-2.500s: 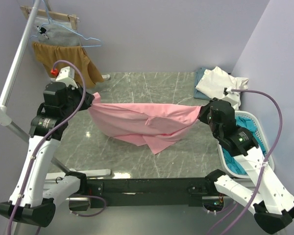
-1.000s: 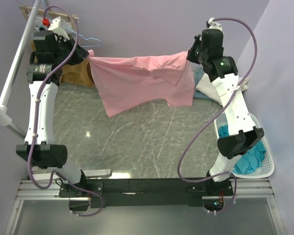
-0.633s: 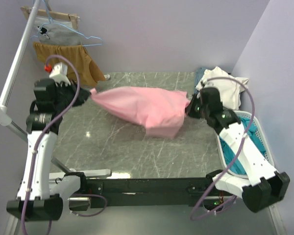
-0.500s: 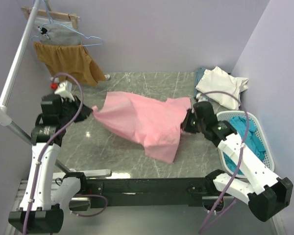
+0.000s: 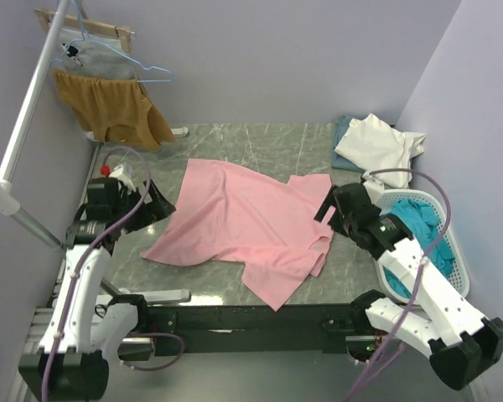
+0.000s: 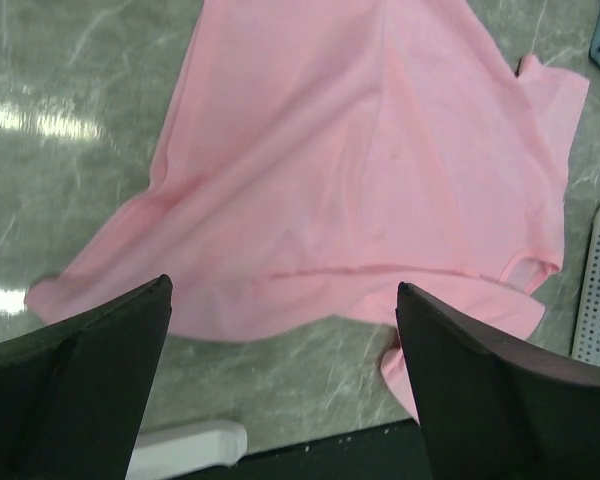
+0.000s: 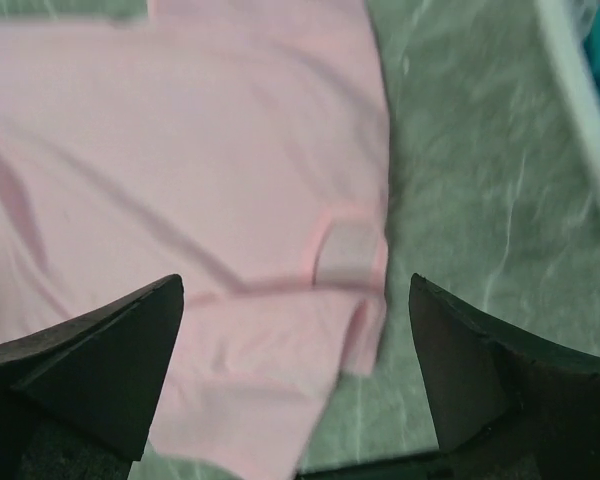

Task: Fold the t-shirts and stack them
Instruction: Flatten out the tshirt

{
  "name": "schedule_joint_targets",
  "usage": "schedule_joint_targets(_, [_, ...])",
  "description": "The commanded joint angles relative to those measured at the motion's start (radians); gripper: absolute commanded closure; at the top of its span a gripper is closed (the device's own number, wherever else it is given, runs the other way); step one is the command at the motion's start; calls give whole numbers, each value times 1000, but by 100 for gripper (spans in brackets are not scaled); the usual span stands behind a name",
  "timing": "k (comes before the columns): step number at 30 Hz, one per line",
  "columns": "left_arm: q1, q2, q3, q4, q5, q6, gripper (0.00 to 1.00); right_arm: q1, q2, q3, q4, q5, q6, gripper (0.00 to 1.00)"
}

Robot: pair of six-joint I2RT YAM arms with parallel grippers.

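Observation:
The light pink t-shirt (image 5: 243, 224) lies spread flat on the marble table, one lower corner reaching the front edge. My left gripper (image 5: 155, 207) hovers open just off its left edge, and my right gripper (image 5: 327, 205) hovers open at its right sleeve. In the left wrist view the pink t-shirt (image 6: 370, 160) fills the space beyond my open gripper (image 6: 282, 285), with nothing between the fingers. The right wrist view shows the pink sleeve and hem (image 7: 340, 250) below my open gripper (image 7: 295, 280). A cream-white t-shirt (image 5: 377, 144) rests on a grey-blue one (image 5: 344, 130) at the back right.
A white basket (image 5: 458, 251) holding teal t-shirts (image 5: 419, 224) stands at the right edge. A mustard-brown garment (image 5: 117, 109) and a grey one (image 5: 96, 57) hang on hangers at the back left beside a slanted pole (image 5: 25, 117). A black rail (image 5: 251, 318) runs along the front.
Both grippers brought the pink t-shirt down from the air onto the table, then opened and let it go. It now lies spread out, and both arms have drawn back slightly.

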Motion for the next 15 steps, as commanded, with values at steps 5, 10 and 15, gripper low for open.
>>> schedule_joint_targets(5, [-3,376,155,330,-34,-5,1,-212,381,168,290,51,-137,0])
schedule_joint_targets(10, [-12,570,221,457,-33,-91,1,-288,543,253,397,-43,-206,0])
schedule_joint_targets(15, [-12,724,289,488,-108,-117,0,-355,699,353,399,-114,-238,0])
